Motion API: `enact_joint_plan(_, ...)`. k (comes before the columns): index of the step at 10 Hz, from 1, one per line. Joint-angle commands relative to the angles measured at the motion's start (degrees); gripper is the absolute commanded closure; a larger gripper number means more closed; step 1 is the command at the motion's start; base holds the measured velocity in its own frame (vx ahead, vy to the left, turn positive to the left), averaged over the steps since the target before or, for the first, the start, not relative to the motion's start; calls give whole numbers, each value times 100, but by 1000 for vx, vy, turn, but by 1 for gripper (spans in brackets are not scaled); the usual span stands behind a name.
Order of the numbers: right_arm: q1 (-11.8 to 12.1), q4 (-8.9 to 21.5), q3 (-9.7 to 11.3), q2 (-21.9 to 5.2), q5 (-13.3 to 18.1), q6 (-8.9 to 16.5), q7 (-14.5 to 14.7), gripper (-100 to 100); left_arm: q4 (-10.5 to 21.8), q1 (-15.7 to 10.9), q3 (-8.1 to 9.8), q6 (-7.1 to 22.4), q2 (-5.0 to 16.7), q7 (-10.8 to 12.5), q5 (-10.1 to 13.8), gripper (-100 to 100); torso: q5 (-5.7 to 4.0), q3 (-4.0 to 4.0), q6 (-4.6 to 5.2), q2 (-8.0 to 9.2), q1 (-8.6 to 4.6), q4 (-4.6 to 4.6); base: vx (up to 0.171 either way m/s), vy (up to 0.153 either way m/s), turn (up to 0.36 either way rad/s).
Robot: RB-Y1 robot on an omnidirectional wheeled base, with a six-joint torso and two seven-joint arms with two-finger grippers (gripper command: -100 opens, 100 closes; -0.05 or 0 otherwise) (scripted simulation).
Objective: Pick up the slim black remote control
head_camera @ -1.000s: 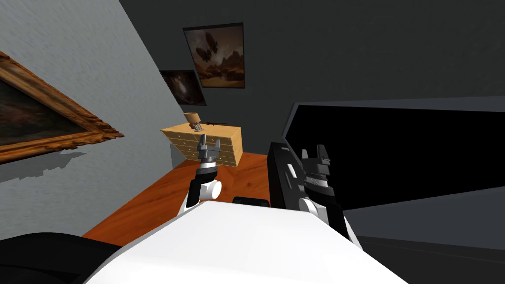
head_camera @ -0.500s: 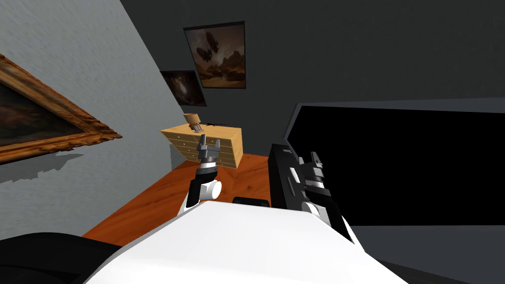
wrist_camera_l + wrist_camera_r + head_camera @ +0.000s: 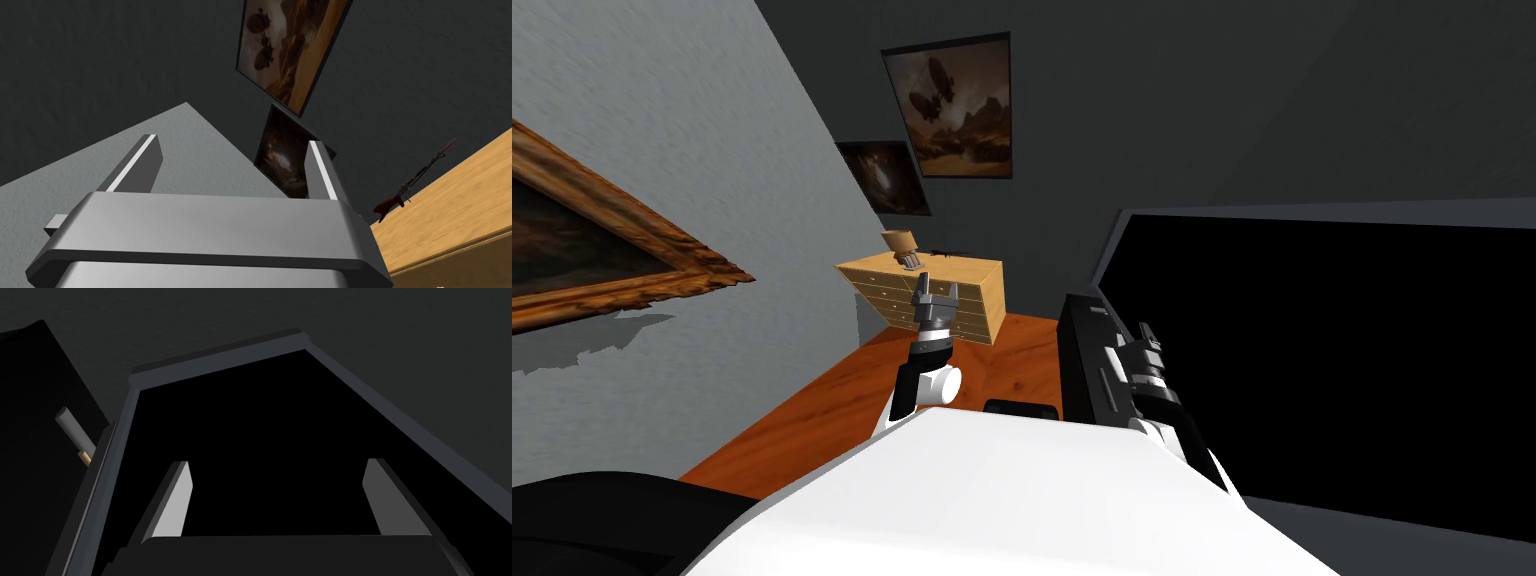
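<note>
Black slim flat shape, part of the robot's own body, above orange wood floor (image 3: 812,420) between the two arms, near edge cut off, details too dark to make out. Just beside it, tall black slab (image 3: 1077,340) with pale patches, unclear what. Left gripper (image 3: 232,142) fingers apart, empty, raised before light wood drawer chest (image 3: 982,290). Right gripper (image 3: 277,463) fingers apart, empty, facing grey-framed black area (image 3: 1332,350); sits lower than a second ago.
</note>
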Motion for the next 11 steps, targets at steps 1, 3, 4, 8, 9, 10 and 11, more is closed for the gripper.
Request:
enact_joint_plan(1, 72, 286, -65, 24, -181, 225, -215, -100, 0, 0, 0, 0, 0, 0, 0, 0, 0, 0, 0, 0, 0, 0, 125, -8, 35)
enact_joint_plan(3, 160, 608, -175, 43, -426, 538, -484, -100, 0, 0, 0, 0, 0, 0, 0, 0, 0, -6, 1, -11, -3, -2, 157, -3, 37)
enact_joint_plan(4, 160, 646, -175, 43, -426, 538, -484, -100, 0, 1, 0, 0, 0, 0, 0, 0, 0, -10, 1, -18, -2, -4, 107, 4, 14)
enact_joint_plan(8, 287, 1201, -344, 55, -801, 1027, -899, -100, 0, 0, 0, 0, 0, 0, 0, 0, 1, 6, 0, 9, 3, 2, 88, 2, 27)
enact_joint_plan(9, 287, 1201, -344, 55, -801, 1027, -899, -100, 0, 0, 0, 0, 0, 0, 0, 0, 1, 1, 0, 2, 1, 1, 91, 1, 16)
enact_joint_plan(10, 327, 1402, -401, 52, -928, 1196, -1040, -100, 0, 0, 0, 0, 0, 0, 0, 0, 1, 4, 1, 8, 1, 1, 87, -2, 24)
enact_joint_plan(11, 367, 1610, -459, 46, -1055, 1367, -1182, -100, 0, 0, 0, 0, 0, 0, 0, 0, 1, 5, 1, 9, -1, 2, 133, -6, 45)
